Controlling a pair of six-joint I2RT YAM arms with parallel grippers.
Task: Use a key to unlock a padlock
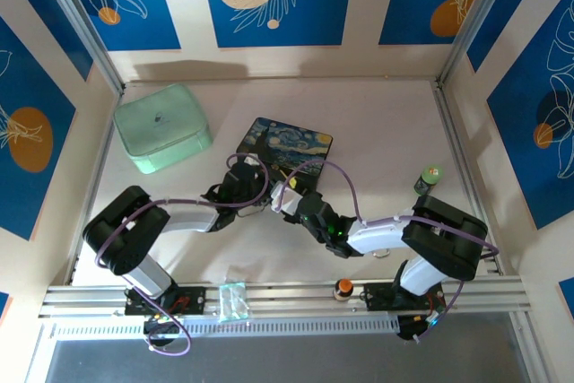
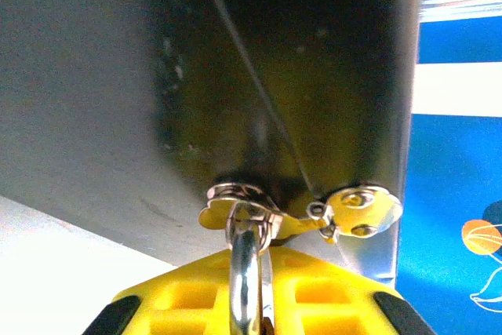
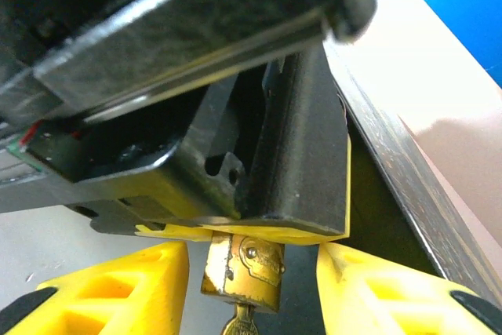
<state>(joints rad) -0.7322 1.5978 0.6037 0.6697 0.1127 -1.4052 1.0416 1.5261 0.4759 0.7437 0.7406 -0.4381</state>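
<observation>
The brass padlock (image 3: 243, 268) hangs from the starry-night tin's metal latch, and the key (image 3: 238, 324) sticks out of its underside. My right gripper (image 3: 251, 304) is open, one finger on each side of the padlock body with a gap on both sides. In the left wrist view my left gripper (image 2: 259, 292) is shut on the padlock's silver shackle (image 2: 245, 272), just below the metal latch (image 2: 235, 200) of the starry-night tin (image 1: 287, 143). Seen from above, the left gripper (image 1: 260, 193) and right gripper (image 1: 285, 200) meet at the tin's near edge.
A pale green lidded box (image 1: 161, 127) sits at the back left. A small green-capped bottle (image 1: 431, 177) stands by the right wall. An orange knob (image 1: 343, 289) and a clear plastic piece (image 1: 233, 300) rest on the front rail.
</observation>
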